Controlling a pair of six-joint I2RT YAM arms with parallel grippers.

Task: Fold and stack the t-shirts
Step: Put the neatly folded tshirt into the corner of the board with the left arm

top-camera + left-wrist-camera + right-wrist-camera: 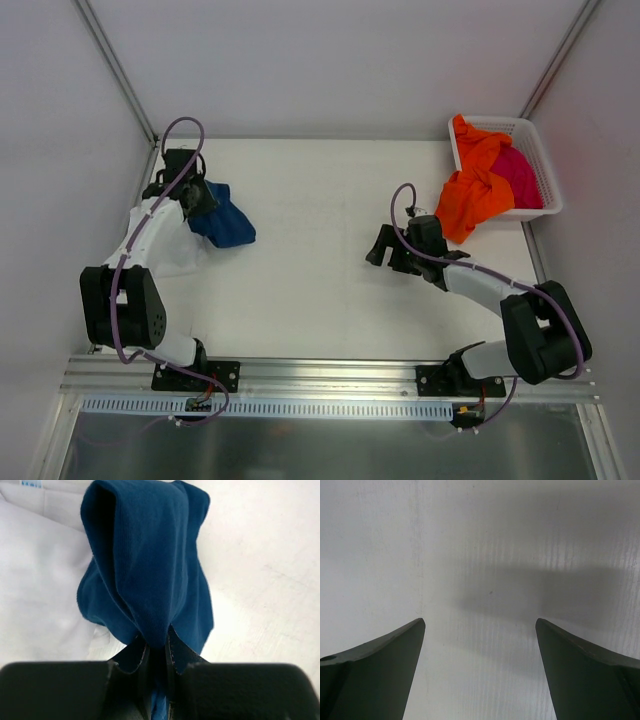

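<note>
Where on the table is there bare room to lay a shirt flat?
Bare: the table's middle, between the navy t-shirt and the right arm. Crowded: left edge, white t-shirt; rear right, basket and spilling orange t-shirt.

The navy tee [150, 575] hung bunched in folds, pinched by the left end effector [158, 652] at the bench's [320, 260] far left — beside the white tee [172, 250], lying flat. The orange tee [478, 190] spilled crumpled over the basket [540, 150] rim onto the bench; the magenta tee [522, 172] sat bunched inside.
</note>
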